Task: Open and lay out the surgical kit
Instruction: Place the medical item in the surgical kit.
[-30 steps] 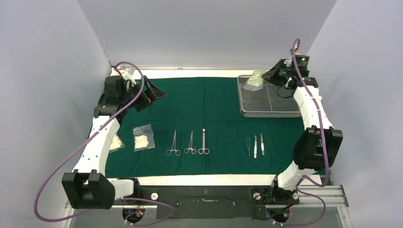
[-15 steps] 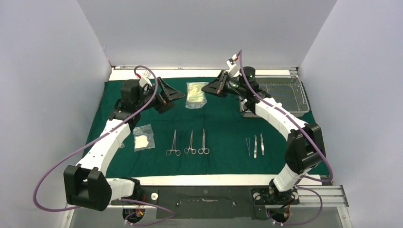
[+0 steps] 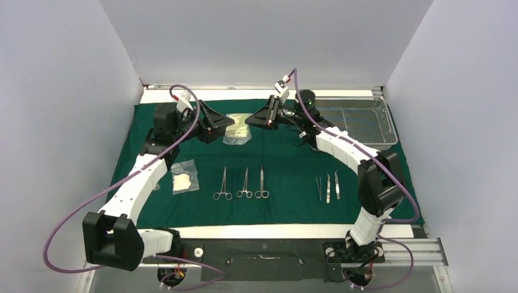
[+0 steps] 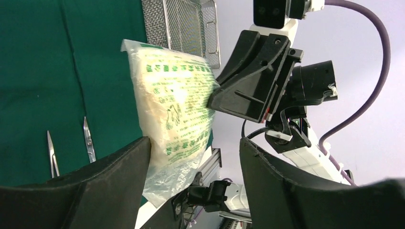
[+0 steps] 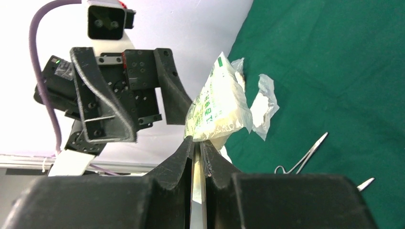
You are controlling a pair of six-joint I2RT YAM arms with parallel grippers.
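Clear plastic with green print catches the eye first: a gauze packet (image 3: 237,129) hangs in the air over the back middle of the green cloth (image 3: 287,160), stretched between the two arms. The right gripper (image 3: 248,121) has its jaws pressed together on the packet's right edge; from its own wrist camera the two fingers meet on the plastic with no gap, and the packet (image 5: 217,107) stands up above them. The left gripper (image 3: 231,124) comes in from the other side with its jaws apart. In its wrist camera the packet (image 4: 174,109) hangs between the two dark fingers (image 4: 119,167), its lower part brushing the left one, while the other finger stands well clear of it. So the left side is spread around the packet, not clamped on it.

Below, the cloth lies flat across the table. Near its front, three ring-handled forceps (image 3: 244,185) lie side by side in a row, handles toward the arm bases. To their right, well apart, the tweezers (image 3: 327,187) lie in a small row of three slim pieces. On the left of the cloth a second packet (image 3: 184,177) lies flat beside the left arm. The wire-mesh tray (image 3: 360,119) sits at the back right corner of the cloth, behind the right arm, which crosses in front of its near left corner.
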